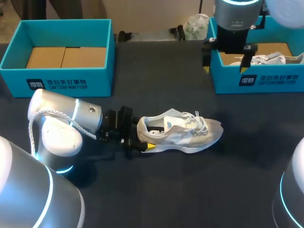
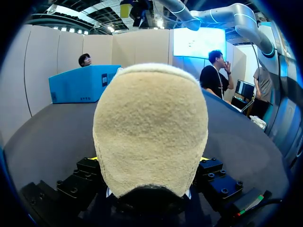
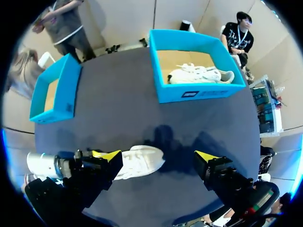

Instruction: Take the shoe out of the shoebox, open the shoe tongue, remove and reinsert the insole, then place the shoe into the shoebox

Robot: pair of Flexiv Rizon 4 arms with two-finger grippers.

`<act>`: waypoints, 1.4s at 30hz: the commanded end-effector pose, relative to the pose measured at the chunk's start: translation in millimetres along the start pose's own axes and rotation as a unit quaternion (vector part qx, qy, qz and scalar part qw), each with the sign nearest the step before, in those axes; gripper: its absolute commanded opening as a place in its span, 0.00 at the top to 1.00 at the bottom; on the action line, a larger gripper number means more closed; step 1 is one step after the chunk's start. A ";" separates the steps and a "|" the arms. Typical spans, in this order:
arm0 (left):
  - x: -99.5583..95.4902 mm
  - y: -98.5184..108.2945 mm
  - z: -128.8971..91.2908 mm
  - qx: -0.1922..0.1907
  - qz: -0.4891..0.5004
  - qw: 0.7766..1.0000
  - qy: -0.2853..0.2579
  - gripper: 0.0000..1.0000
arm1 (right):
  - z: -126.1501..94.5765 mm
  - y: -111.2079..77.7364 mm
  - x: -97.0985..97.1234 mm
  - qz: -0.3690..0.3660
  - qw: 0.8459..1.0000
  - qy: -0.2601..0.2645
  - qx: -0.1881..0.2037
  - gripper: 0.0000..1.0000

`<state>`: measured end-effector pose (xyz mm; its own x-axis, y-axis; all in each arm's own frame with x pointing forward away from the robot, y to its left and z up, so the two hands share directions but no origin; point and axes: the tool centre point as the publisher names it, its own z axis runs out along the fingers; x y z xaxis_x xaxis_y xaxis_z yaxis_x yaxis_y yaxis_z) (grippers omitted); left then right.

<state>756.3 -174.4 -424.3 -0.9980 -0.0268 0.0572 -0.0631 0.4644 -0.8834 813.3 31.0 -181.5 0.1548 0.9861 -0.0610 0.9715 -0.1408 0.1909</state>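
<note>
The left shoebox (image 1: pixel 57 52) is empty. The left pincer (image 1: pixel 140 135) grips the heel of the white-and-grey sneaker (image 1: pixel 183 133), which lies on the table (image 1: pixel 166 190), toe pointing right, laces loose. Taking it out looks done. I cannot tell how far the insole work is, and boxing remains. The right pincer (image 3: pixel 156 156) hangs open.

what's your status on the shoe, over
Left gripper shut on shoe heel, shoe out on table. Right gripper open, high above table. Second shoe sits in right shoebox; nothing blocking.
</note>
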 end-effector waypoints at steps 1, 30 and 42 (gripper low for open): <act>2.5 1.7 3.8 -0.002 0.000 1.000 0.001 1.00 | -5.2 -10.5 28.2 0.000 1.000 -0.017 -0.003 0.00; 2.5 1.7 3.8 -0.002 0.000 1.000 0.001 1.00 | 35.2 -83.4 118.6 -0.003 0.989 -0.146 -0.007 0.00; 2.5 1.7 3.8 -0.002 0.000 1.000 0.001 1.00 | 52.4 -93.5 127.0 -0.001 0.983 -0.185 -0.001 0.00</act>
<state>756.0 -174.7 -424.2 -0.9980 -0.0267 0.0573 -0.0632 0.4647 -0.8832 758.5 156.4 -255.3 0.1526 0.9311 -0.3312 0.9808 -0.1016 0.1663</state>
